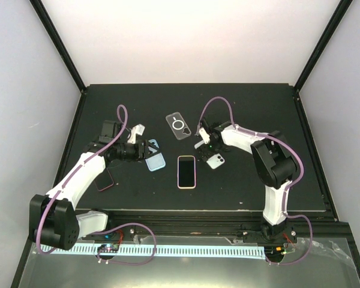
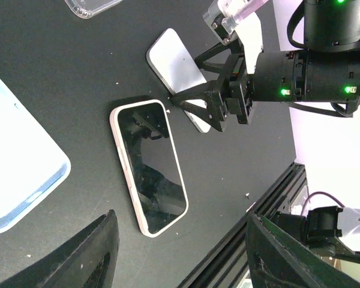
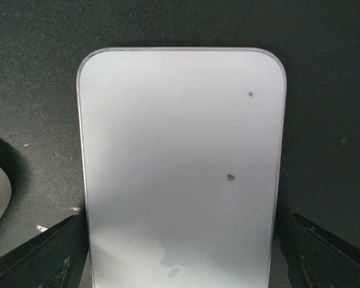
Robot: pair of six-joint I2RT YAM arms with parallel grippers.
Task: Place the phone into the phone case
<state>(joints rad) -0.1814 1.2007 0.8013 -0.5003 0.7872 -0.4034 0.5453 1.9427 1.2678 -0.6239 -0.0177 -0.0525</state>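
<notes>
Right claw (image 3: 183,252): spread wide either side of white phone (image 3: 180,138), not gripping it | left claw (image 2: 180,252): released too, empty | phone: flat on counter (image 1: 252,114), back up, near clear case (image 1: 178,126) | handling: stiff, slick, light-ish (probably skids), pinch the long edges

Matte black tabletop (image 1: 252,108), with a few specks of pale lint on it. Lying on it: a clear plastic phone case with a white ring (image 1: 178,126), a light blue phone case (image 1: 157,161), a pink-rimmed phone (image 1: 186,171) screen-up, a white phone (image 1: 215,160) face-down just to its right, and a dark reddish phone (image 1: 106,180) off to the left.
</notes>
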